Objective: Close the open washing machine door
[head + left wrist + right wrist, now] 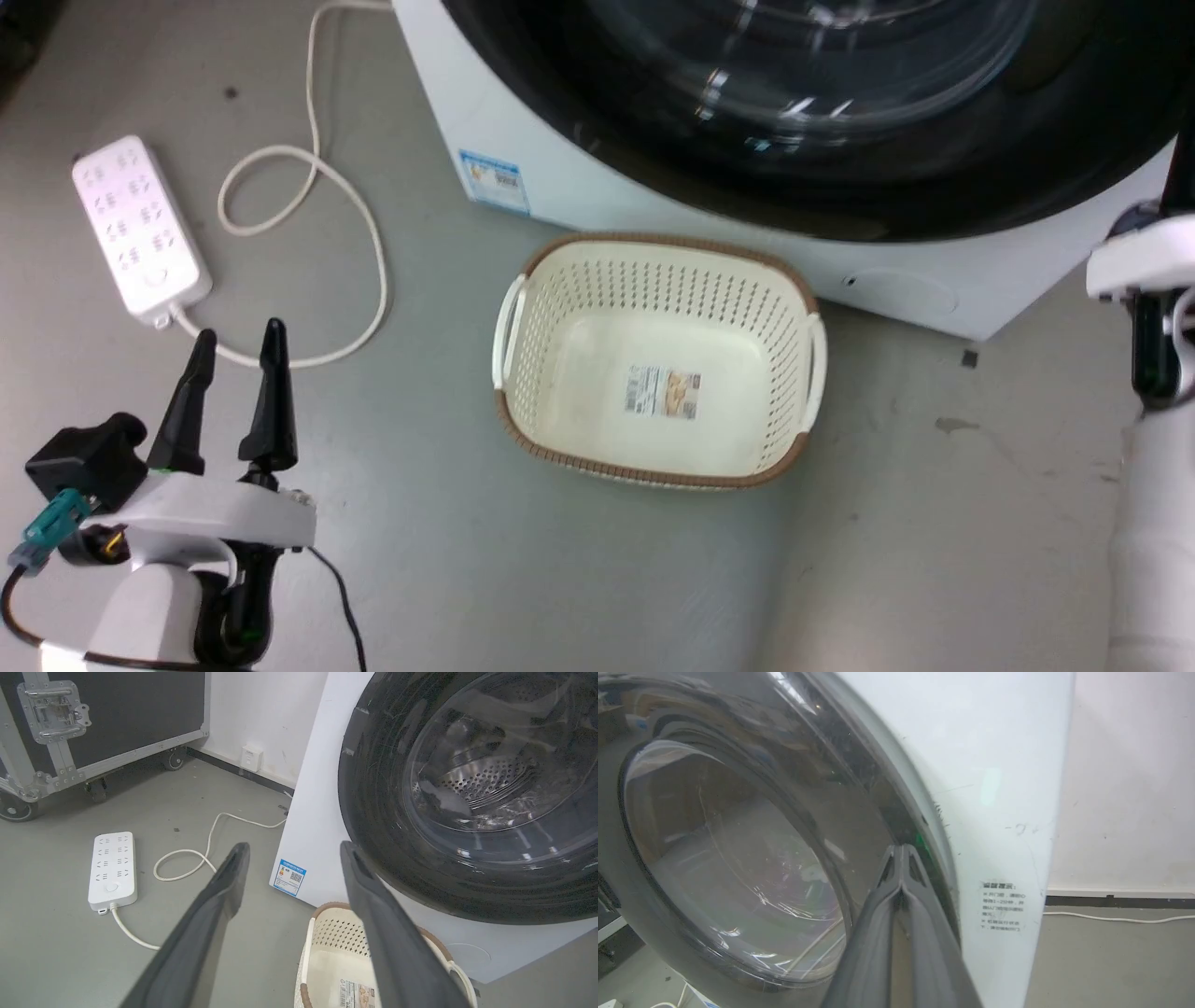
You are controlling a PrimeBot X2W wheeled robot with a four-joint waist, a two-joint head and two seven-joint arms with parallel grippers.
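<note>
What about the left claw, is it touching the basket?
Apart. The head view shows bare grey floor between the left gripper and the basket.

Soft, even indoor light fills all three views, and we find no hard shadows. On the floor [560, 579] a faint, diffuse shadow lies near and right of the basket [653, 245]. White streaks of glare curve across the door [803, 112] glass in the head view. In the right wrist view, pale hazy reflections veil that glass and a small green glint sits on its rim. The head view looks slightly soft to us. Close to the lens, the left gripper [292, 851] and the right gripper [902, 848] are blurred along their edges. Wide-angle bending bows the washer's [313, 812] straight side in both wrist views.
</note>
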